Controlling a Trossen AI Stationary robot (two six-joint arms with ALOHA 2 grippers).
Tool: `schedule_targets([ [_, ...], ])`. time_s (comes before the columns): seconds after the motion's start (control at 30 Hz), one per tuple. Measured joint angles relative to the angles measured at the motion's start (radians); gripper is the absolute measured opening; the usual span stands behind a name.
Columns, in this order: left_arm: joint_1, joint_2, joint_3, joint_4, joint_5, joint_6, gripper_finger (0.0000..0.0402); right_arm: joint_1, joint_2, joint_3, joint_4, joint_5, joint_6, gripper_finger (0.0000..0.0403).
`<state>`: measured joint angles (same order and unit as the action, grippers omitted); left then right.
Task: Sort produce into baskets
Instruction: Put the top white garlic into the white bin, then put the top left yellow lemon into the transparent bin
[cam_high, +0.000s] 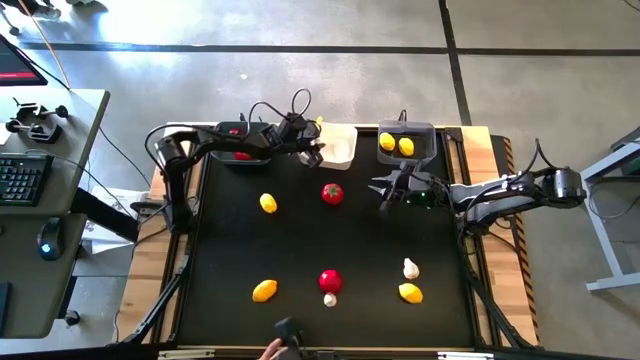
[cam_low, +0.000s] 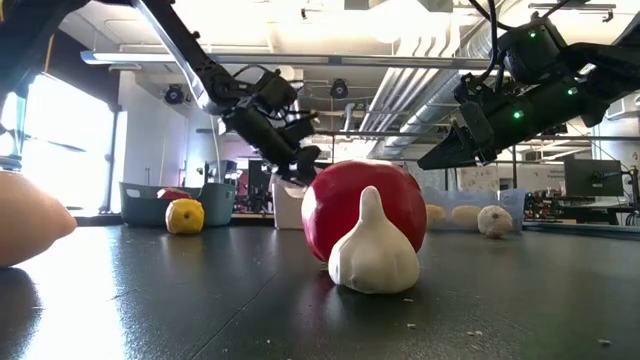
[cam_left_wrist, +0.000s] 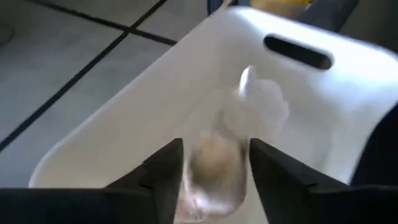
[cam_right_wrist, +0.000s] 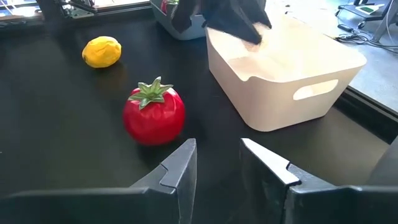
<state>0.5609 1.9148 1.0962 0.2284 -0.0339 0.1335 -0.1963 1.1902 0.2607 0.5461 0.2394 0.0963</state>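
My left gripper (cam_high: 313, 153) hangs over the white basket (cam_high: 342, 146) at the far edge, its fingers apart. A blurred white garlic bulb (cam_left_wrist: 212, 163) shows between them, above the basket's floor, and a second pale bulb (cam_left_wrist: 261, 106) lies farther in. My right gripper (cam_right_wrist: 219, 163) hovers open over the mat with nothing between its fingers, near a red tomato (cam_right_wrist: 153, 115). The left grey basket (cam_high: 240, 140) holds a tomato. The right grey basket (cam_high: 406, 142) holds two lemons. My left gripper has its fingers (cam_left_wrist: 163, 171) on either side of the blurred garlic bulb, coming from above and slanting down into the white basket. I cannot tell whether they touch it.
Loose on the black mat lie a lemon (cam_high: 268, 203), a tomato (cam_high: 332, 194), a lemon (cam_high: 264, 290), a tomato (cam_high: 330, 280) with a garlic bulb (cam_high: 330, 299) beside it, another garlic bulb (cam_high: 410, 268) and a lemon (cam_high: 410, 292). A person's hand (cam_high: 270, 349) shows at the near edge.
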Motion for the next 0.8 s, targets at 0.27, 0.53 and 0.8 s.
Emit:
schedule_targets([
  [0.27,-0.013,-0.077,-0.002,0.012,0.004,0.044,0.0225,0.000,0.000,0.000,0.000,0.042,0.000,0.0120],
  [0.53,-0.042,-0.137,-0.067,0.115,0.121,0.076,0.0181,0.001,0.000,0.000,0.005,0.077,0.020,0.0162],
  [0.8,-0.136,-0.300,-0.347,0.486,0.130,0.086,0.0045,0.001,0.000,0.000,0.042,0.070,0.033,0.0190],
])
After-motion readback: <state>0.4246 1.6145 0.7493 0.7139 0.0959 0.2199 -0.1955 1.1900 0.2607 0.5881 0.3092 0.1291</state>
